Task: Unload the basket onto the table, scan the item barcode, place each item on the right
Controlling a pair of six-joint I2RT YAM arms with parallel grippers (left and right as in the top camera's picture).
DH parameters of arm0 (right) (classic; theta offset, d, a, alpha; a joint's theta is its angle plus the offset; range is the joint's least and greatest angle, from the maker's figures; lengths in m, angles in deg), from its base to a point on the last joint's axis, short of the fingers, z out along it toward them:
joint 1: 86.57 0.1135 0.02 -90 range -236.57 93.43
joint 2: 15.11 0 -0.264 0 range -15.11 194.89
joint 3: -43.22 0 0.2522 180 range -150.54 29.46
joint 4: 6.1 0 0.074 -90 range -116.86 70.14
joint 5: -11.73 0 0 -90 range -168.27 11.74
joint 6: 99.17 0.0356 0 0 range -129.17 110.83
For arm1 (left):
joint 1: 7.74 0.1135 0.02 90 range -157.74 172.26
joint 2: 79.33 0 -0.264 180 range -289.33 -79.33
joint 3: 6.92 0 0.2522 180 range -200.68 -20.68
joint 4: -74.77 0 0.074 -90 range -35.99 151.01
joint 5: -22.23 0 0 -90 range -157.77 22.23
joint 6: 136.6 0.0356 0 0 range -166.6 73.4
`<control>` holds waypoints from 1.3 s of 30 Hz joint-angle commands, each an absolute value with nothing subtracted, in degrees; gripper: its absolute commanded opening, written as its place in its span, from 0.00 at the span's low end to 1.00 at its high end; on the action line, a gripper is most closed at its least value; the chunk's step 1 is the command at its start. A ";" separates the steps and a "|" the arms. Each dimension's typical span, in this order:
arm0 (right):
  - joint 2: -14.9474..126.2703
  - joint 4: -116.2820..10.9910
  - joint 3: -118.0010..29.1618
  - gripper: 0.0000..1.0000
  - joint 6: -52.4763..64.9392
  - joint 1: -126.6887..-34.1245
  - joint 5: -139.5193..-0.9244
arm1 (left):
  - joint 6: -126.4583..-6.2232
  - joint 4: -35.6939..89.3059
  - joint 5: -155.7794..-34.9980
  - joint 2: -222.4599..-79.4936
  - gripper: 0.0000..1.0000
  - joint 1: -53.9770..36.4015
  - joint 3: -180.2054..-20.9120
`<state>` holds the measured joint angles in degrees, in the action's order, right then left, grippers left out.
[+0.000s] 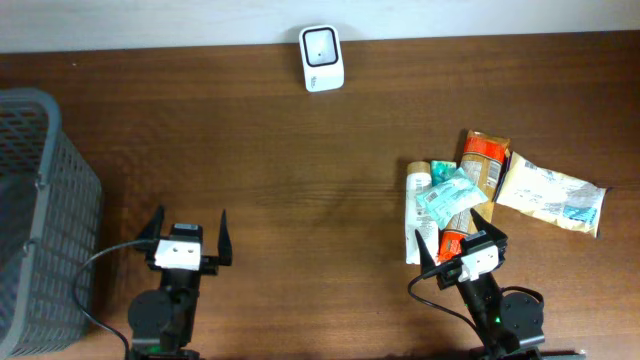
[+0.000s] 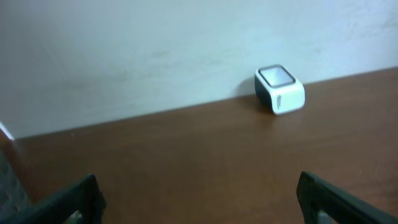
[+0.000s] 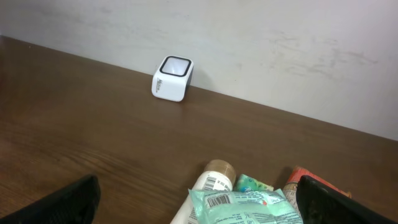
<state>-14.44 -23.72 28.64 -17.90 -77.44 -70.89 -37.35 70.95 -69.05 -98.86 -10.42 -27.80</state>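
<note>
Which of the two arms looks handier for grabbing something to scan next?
Probably right. The right gripper, open, sits at the edge of the pile of packets; the left gripper, also open, is far off beside the basket, with no item near it.

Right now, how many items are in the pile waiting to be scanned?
5 visible, all front right: white tube, teal packet across it, small green packet behind, pale bag far right, red-orange pack under the teal one. Overlaps may hide more.
</note>
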 commanded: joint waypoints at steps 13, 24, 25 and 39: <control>-14.90 -23.76 29.14 0.99 -17.07 -77.64 -71.22 | -35.34 56.21 -66.71 -79.60 0.99 -10.57 -21.17; -14.90 -23.76 29.14 0.99 -17.07 -77.64 -71.22 | -35.34 56.21 -66.71 -79.62 0.99 -10.59 -21.20; -14.90 -23.76 29.14 0.99 -17.07 -77.64 -71.22 | -35.34 56.21 -66.71 -79.62 0.99 -10.57 -21.20; -14.90 -23.76 29.14 0.99 -17.07 -77.64 -71.22 | -35.34 56.21 -66.71 -79.62 0.99 -10.59 -21.20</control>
<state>-14.53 -23.70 28.64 -17.92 -77.44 -70.89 -36.25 56.67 -67.28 -80.17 -10.42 -21.31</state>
